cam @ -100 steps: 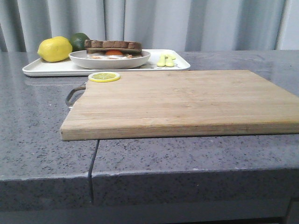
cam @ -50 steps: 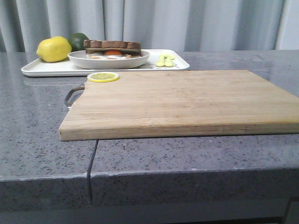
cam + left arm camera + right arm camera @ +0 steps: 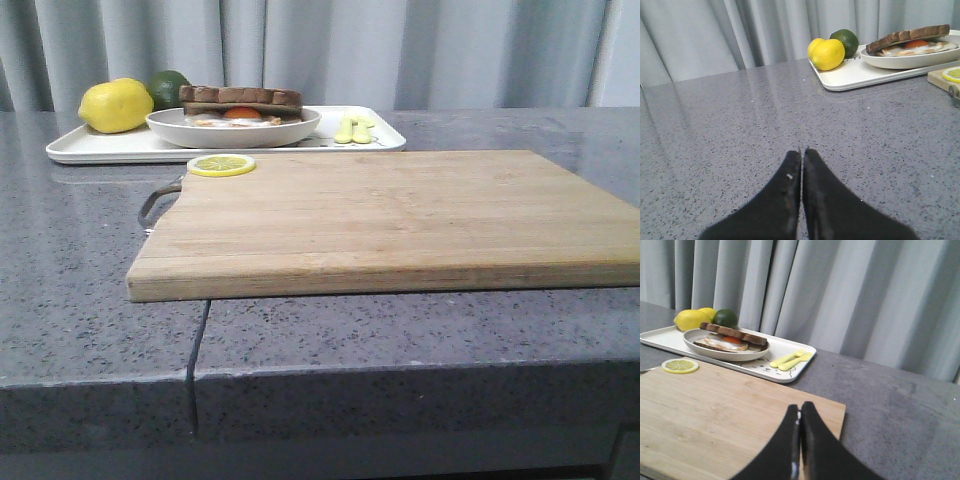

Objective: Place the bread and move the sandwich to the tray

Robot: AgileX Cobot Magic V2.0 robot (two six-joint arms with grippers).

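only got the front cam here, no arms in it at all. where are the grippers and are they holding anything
Observer: The left gripper is shut and empty, over bare countertop to the left of the tray.
Operator: and the right one
Observer: The right gripper is also shut and empty, above the near right part of the cutting board.
Operator: the yellow thing on the tray right of the plate, what is it
Observer: The right wrist view shows a yellow fork and spoon lying side by side.
Operator: top bread on the sandwich sitting flat?
Observer: No, the top slice is tilted over the egg.
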